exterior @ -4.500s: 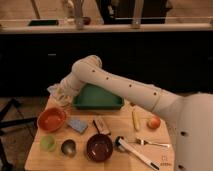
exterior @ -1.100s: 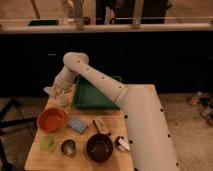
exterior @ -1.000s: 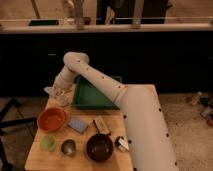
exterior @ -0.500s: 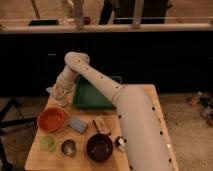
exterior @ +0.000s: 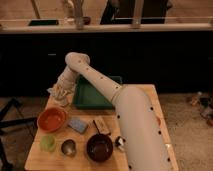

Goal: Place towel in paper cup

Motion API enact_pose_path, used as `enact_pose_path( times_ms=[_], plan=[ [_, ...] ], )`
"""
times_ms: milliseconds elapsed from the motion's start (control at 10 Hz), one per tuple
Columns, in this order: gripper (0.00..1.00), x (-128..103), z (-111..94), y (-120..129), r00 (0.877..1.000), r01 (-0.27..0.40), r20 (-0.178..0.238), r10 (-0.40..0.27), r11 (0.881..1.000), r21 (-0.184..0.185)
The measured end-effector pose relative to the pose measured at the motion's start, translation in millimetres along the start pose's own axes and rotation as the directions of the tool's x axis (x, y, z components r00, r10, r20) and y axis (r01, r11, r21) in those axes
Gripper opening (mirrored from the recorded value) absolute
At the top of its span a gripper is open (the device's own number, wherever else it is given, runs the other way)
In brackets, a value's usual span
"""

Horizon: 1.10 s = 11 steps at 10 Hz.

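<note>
Reaching across to the far left corner of the worktop point(exterior: 135, 95), claw point(exterior: 62, 95) low over the towel point(exterior: 58, 92) and paper cup point(exterior: 62, 100), both bunched together there beside the green tray point(exterior: 95, 95). Claw just starting to open; cannot tell whether the towel is gripped. Probably mid-placement. Next: finish opening the claw right here, let go of the towel without tipping the cup.
</note>
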Motion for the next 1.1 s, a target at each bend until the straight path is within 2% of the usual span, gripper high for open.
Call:
enact_pose_path(
  times_ms=[500,600,1100],
  plan=[
    [0.63,0.0,0.3,0.0,1.0,0.0,0.0,0.0,1.0,0.0],
    [0.67,-0.1,0.3,0.0,1.0,0.0,0.0,0.0,1.0,0.0],
    [0.67,0.2,1.4,0.8,1.0,-0.001,0.001,0.001,1.0,-0.001]
  ],
)
